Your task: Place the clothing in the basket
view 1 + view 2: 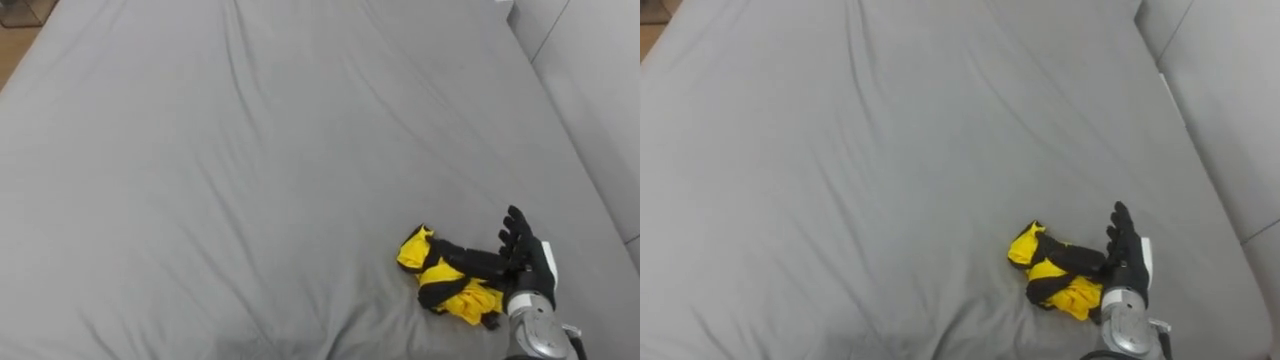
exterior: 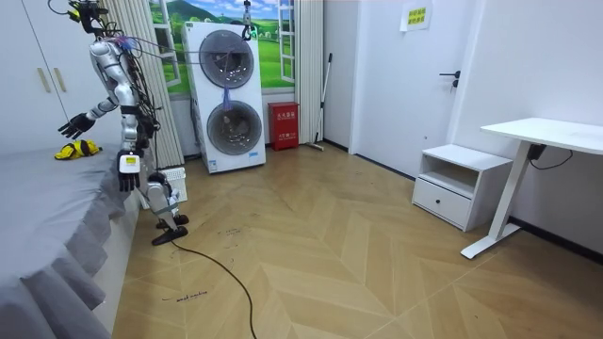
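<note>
Left eye view: yellow-and-black garment (image 1: 445, 280), crumpled, on the grey bed (image 1: 250, 150), near the bed's close edge. Right hand (image 1: 522, 258): fingers straight and spread, holding nothing, against the garment's right side. Left hand (image 2: 126, 177): hanging beside the bed, room view. Pale wardrobe (image 1: 600, 90) along the bed's right side.

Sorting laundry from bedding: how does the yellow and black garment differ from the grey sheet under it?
The yellow and black crumpled garment is bright and two-coloured; the grey bed sheet is one plain colour. The garment is bunched into a small heap; the sheet lies spread wide with shallow creases. Both are soft cloth.
</note>
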